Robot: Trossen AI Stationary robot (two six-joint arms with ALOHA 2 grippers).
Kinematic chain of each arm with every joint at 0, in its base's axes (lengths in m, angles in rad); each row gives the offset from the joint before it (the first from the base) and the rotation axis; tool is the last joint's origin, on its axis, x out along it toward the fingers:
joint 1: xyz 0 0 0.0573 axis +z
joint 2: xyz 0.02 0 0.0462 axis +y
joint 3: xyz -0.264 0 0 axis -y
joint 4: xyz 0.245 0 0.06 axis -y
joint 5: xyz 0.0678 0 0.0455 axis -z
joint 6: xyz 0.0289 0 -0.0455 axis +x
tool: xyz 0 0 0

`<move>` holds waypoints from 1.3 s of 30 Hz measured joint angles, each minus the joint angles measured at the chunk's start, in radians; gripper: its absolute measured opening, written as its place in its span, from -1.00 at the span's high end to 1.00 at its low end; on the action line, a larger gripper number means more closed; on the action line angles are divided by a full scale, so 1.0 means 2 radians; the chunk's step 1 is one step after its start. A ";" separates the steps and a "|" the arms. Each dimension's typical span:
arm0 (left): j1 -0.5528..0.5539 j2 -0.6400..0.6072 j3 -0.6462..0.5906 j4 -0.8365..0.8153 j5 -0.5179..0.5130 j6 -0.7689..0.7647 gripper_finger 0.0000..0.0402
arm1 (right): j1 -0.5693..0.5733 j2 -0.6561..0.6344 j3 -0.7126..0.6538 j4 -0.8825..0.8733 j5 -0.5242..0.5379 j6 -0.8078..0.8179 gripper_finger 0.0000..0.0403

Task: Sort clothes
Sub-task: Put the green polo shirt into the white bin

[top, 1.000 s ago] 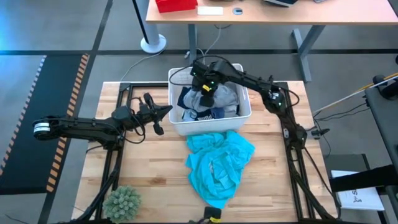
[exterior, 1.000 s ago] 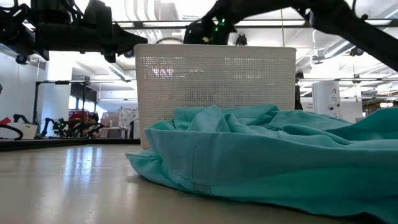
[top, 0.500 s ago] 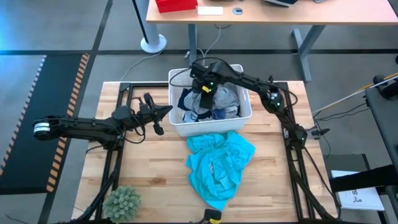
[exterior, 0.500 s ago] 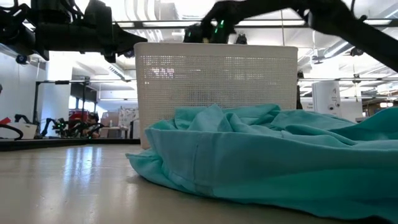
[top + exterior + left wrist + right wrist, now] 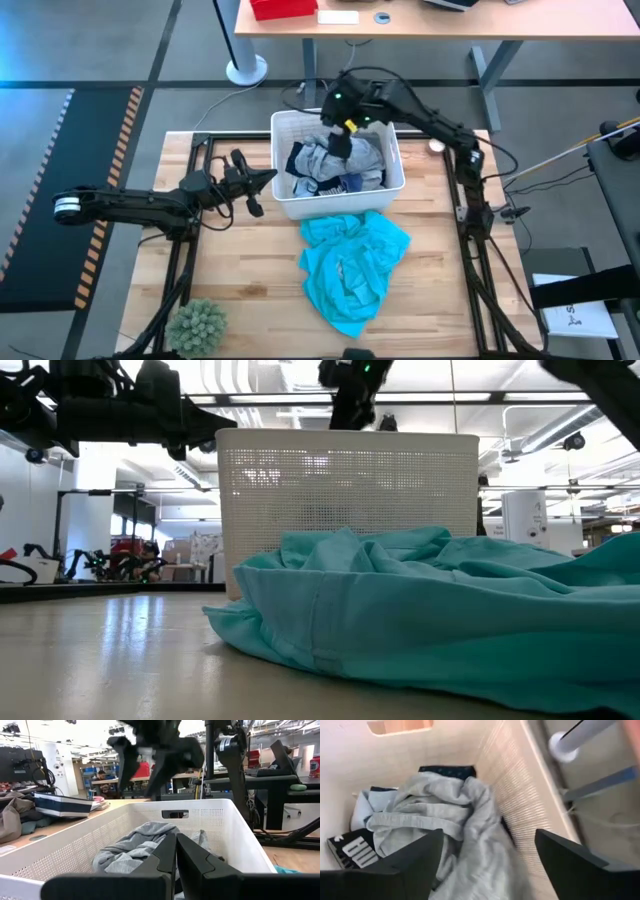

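Note:
A white slotted basket (image 5: 392,178) stands at the table's far middle, and in it lie a grey garment (image 5: 460,820), a black one with white lettering (image 5: 355,851), a navy one (image 5: 445,770) and a light blue one (image 5: 362,807). My right gripper (image 5: 487,865) hangs open above the grey garment, over the basket's far half (image 5: 343,140), with nothing between its fingers. A turquoise garment (image 5: 350,262) lies crumpled on the table against the basket's near wall. My left gripper (image 5: 255,192) is shut and level just left of the basket, holding nothing.
A fuzzy green plant-like ball (image 5: 197,325) sits at the table's near left corner. Bare wood shows left and right of the turquoise garment. A desk (image 5: 440,20) stands beyond the far edge.
My right gripper has risen from inside the basket to above its rim and gone a little toward the table's far edge. The clothes stay in the basket.

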 joint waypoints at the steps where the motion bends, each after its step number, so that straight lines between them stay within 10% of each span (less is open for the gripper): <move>1: 0.000 0.000 0.000 0.000 0.000 0.000 1.00 | 0.003 -0.010 0.000 -0.001 0.005 -0.007 -0.52; 8: 0.000 0.000 0.000 0.000 0.000 0.000 1.00 | 0.037 -0.086 0.001 -0.042 0.005 -0.023 -0.55; 16: 0.000 0.000 0.000 0.001 0.000 -0.001 1.00 | 0.090 -0.153 -0.036 -0.111 -0.029 0.021 -0.13; 31: 0.000 0.000 0.000 0.002 0.000 -0.004 1.00 | 0.262 -0.295 -0.446 0.186 -0.101 0.176 0.07; 39: 0.000 0.000 0.000 0.012 0.000 -0.005 1.00 | 0.347 -0.256 -0.533 0.268 0.022 0.255 -0.08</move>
